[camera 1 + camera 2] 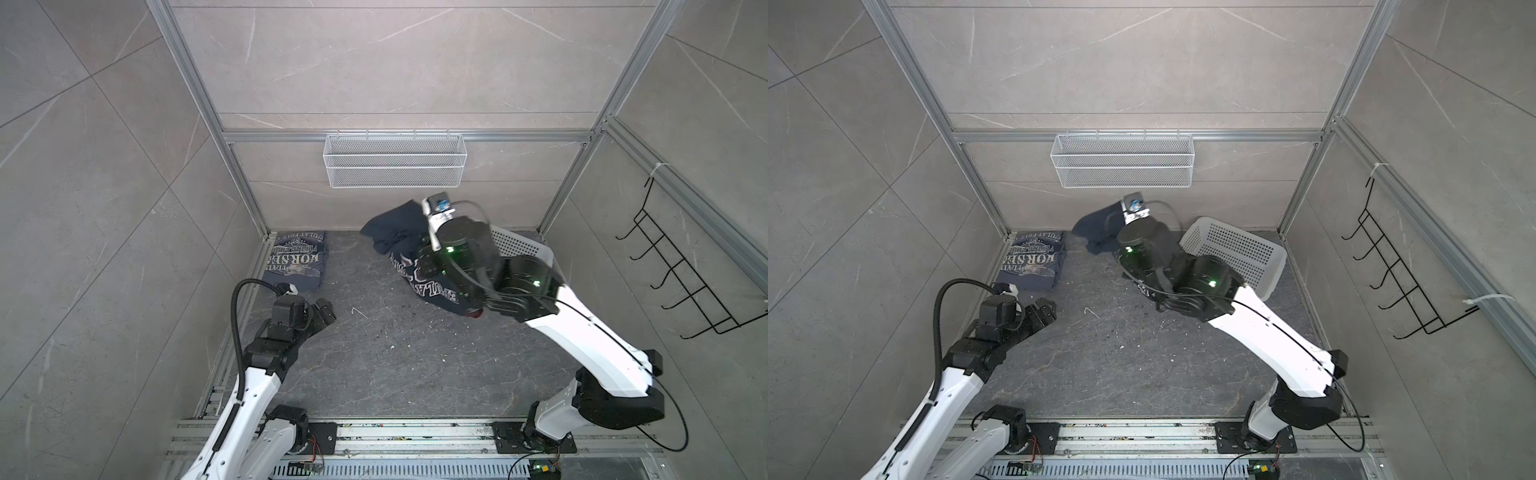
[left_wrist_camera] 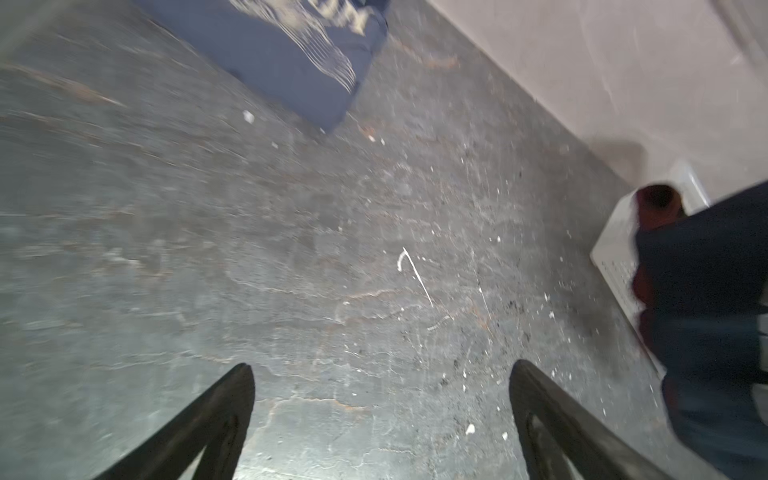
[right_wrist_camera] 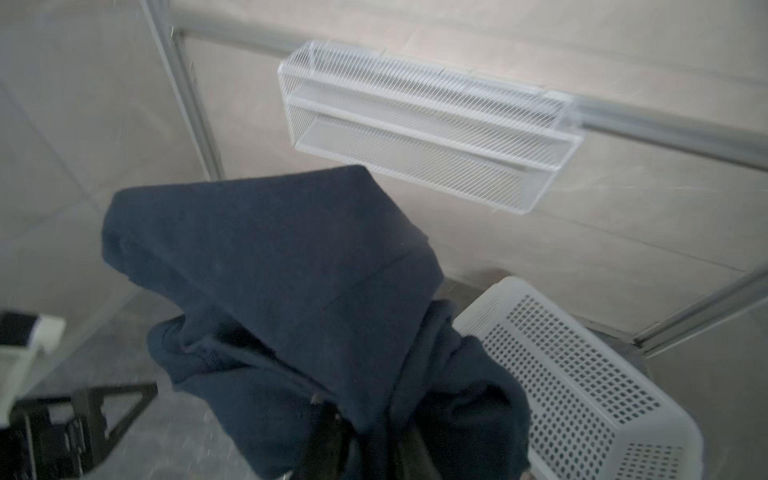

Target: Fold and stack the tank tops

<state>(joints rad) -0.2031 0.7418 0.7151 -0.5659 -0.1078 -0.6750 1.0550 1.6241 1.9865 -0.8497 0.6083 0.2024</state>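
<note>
Right jaws tilt up toward the far wall, buried in the dark navy cloth tank top with maroon trim (image 3: 291,257); whether they clamp it I cannot tell. It hangs bunched in the air near the middle, beside the tilted white perforated plastic basket (image 1: 1237,249). Left jaws gape, empty, over the grey stone-look table (image 1: 395,365). The folded slate-blue lettered tank top (image 1: 297,259) lies far left.
</note>
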